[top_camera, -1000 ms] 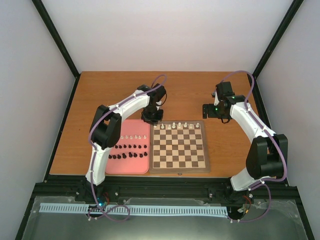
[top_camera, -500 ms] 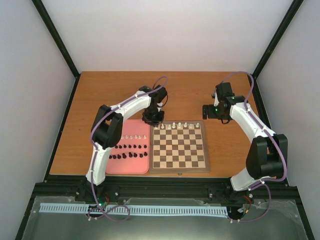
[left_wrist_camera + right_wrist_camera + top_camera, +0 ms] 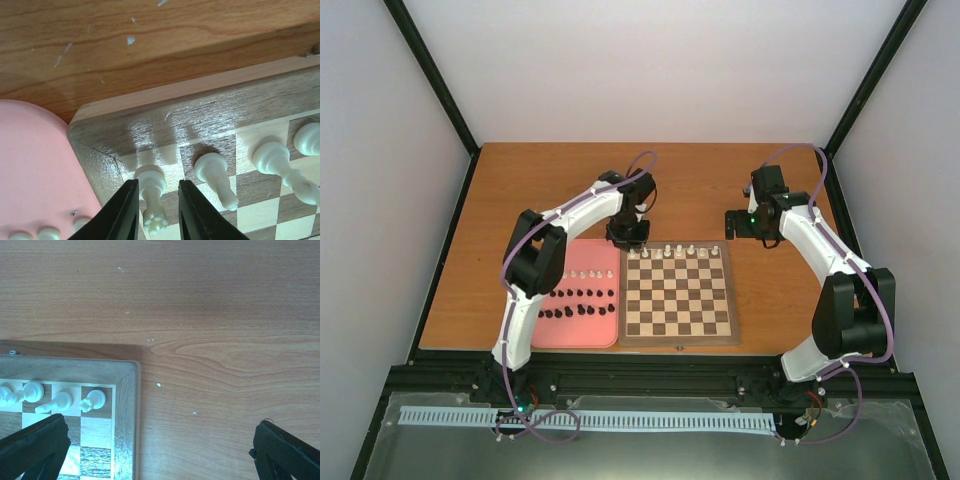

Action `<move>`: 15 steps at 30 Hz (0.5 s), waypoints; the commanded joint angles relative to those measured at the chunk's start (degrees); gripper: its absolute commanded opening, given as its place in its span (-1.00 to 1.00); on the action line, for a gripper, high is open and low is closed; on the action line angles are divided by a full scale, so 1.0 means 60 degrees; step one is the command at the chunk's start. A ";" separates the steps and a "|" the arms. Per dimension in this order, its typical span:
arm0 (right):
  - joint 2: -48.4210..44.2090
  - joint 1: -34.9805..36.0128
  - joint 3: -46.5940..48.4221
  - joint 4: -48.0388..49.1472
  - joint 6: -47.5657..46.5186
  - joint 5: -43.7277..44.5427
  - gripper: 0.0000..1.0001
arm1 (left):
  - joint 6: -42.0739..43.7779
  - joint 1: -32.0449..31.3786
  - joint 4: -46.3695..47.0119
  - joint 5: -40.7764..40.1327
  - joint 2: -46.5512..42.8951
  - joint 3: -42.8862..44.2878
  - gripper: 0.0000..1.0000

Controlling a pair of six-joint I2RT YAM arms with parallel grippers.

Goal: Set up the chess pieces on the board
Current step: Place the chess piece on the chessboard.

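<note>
The board (image 3: pixel 678 332) lies at the table's middle, with a row of white chess pieces (image 3: pixel 670 250) along its far edge. My left gripper (image 3: pixel 627 235) is down at the board's far left corner. In the left wrist view its jaws (image 3: pixel 156 182) straddle a white rook (image 3: pixel 150 192) standing on the corner square, slightly open, with a gap at the right finger. A white piece (image 3: pixel 215 172) stands one square to the right. My right gripper (image 3: pixel 738 222) hovers wide open and empty over bare table beyond the board's far right corner, where another white rook (image 3: pixel 92 401) stands.
A pink tray (image 3: pixel 575 332) lies against the board's left side, holding two rows of black pieces (image 3: pixel 578 302) and a few white ones (image 3: pixel 588 273) at its far end. The tray's rounded corner (image 3: pixel 35 165) is close to the left fingers.
The left jaws have parted a little around the white rook, which stands on the corner square. Both arms have hardly shifted.
</note>
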 commanded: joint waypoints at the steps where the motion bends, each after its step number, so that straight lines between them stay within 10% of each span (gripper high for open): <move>1: -0.0260 -0.0082 -0.0080 -0.0002 0.0009 0.0023 1.00 | -0.0063 -0.0102 -0.0077 -0.0032 0.0141 0.0471 -0.47; 15: -0.0304 -0.0082 -0.0040 -0.0073 -0.0079 -0.0035 1.00 | 0.0157 0.0278 -0.0705 -0.1184 -0.0554 0.1042 -0.13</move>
